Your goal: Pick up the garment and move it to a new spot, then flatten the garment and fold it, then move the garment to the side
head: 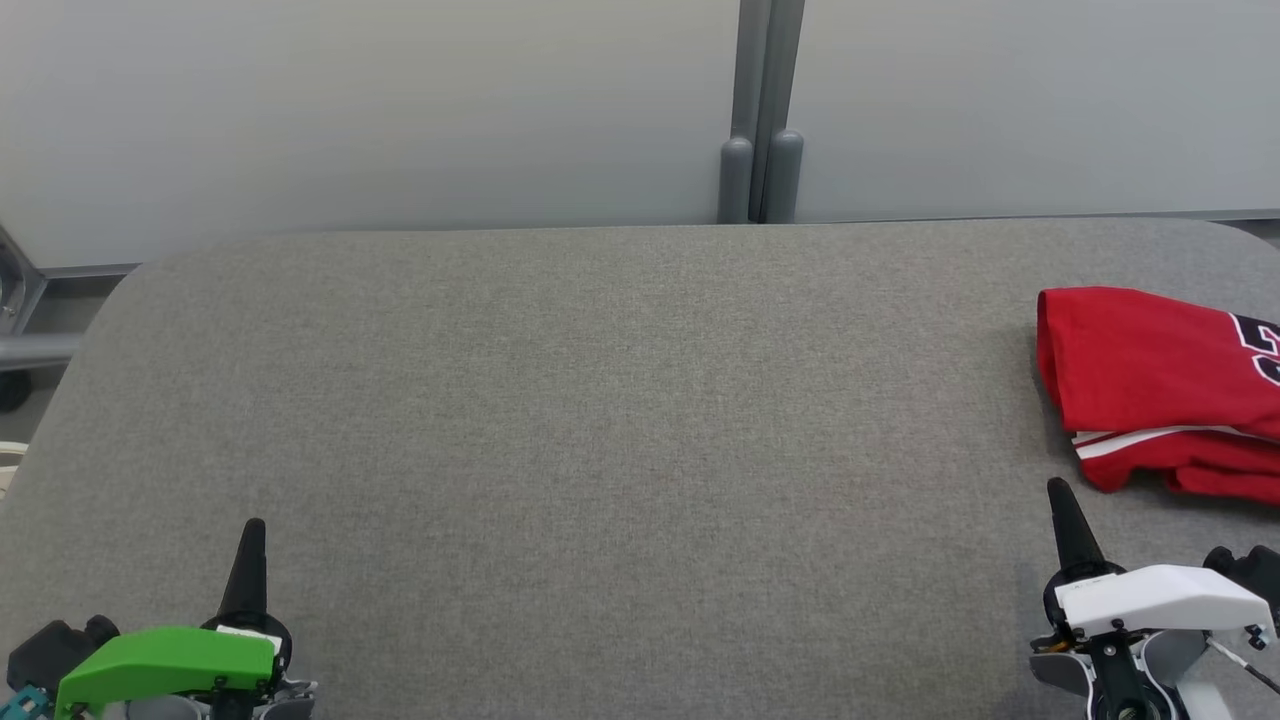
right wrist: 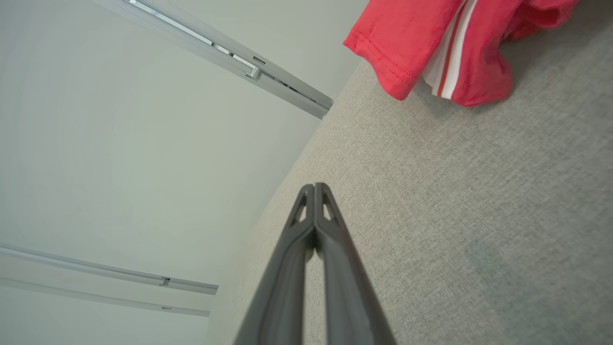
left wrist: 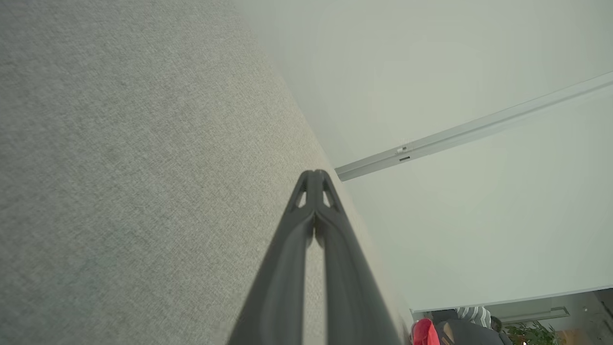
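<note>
A red knit garment (head: 1150, 380) with white stripes, possibly a jersey, lies folded at the right of a grey woven-fabric table (head: 600, 420). Tapered dark fingers of the left gripper (head: 253, 530) and right gripper (head: 1058, 492) are pressed together, empty.

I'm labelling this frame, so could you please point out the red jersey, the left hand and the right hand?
red jersey (head: 1140, 370): head view, on its plain red cloth.
left hand (left wrist: 314, 172): left wrist view, at the closed fingertips.
right hand (right wrist: 314, 186): right wrist view, at the closed fingertips.
</note>
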